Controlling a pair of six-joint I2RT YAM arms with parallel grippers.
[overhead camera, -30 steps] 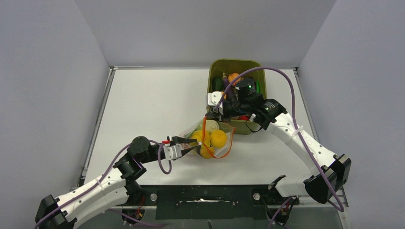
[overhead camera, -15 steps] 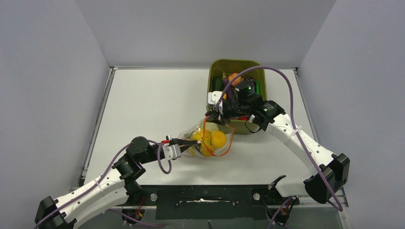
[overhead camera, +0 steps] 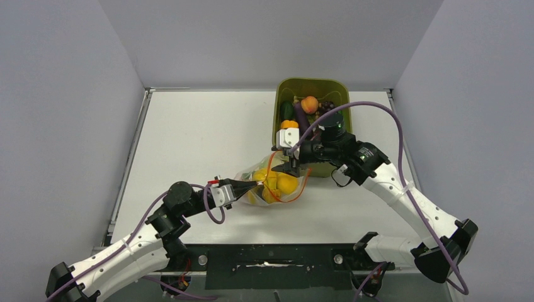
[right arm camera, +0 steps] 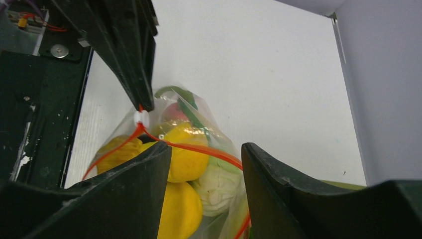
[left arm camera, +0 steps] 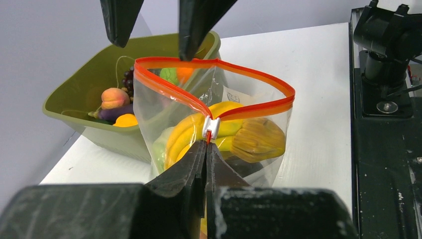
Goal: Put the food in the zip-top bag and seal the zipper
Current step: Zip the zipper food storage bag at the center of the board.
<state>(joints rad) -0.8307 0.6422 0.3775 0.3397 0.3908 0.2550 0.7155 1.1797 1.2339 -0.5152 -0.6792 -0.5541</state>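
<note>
The clear zip-top bag stands on the table with its mouth gaping. Inside lies the food: bananas, other yellow fruit, a pale cabbage, a green pod and a pink-red fruit. The red-orange zipper loops round the mouth, with a white slider at its near end. My left gripper is shut on the zipper's end tab just below that slider. My right gripper hangs open over the far end of the mouth, with one finger on each side of the strip.
The olive-green tub stands just behind the bag at the back right, holding an orange-pink fruit, purple grapes and other toy food. The right arm reaches over the tub's near wall. White tabletop lies to the left.
My right gripper has opened and let go of the bag's far rim, and its arm has shifted a little over the tub. My left gripper has shut on the zipper's end.
</note>
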